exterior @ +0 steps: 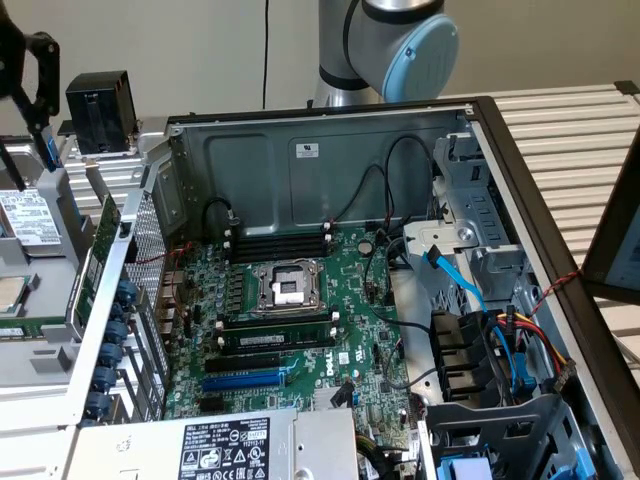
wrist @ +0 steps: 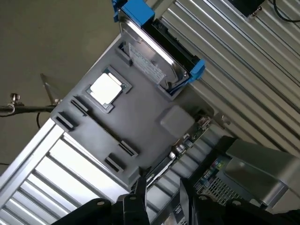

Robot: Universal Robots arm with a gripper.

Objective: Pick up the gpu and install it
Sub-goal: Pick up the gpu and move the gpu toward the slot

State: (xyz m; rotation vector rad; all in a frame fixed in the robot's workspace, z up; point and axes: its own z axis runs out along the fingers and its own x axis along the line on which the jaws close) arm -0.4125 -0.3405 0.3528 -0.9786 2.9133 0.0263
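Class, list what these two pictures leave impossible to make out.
- Flat green gpu card: wrist view, seen edge-on; cooler face hidden.
- Black gripper: wrist view, cut off by the frame edge; contact with the card unclear.
- Black label on the grey power supply: exterior view, print too small.

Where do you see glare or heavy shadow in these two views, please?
Wrist view: the processor's metal lid and the pale table slats glare bright, while the pincer sits in shadow. Exterior view: the case's back wall carries a soft sheen, the motherboard is evenly lit.
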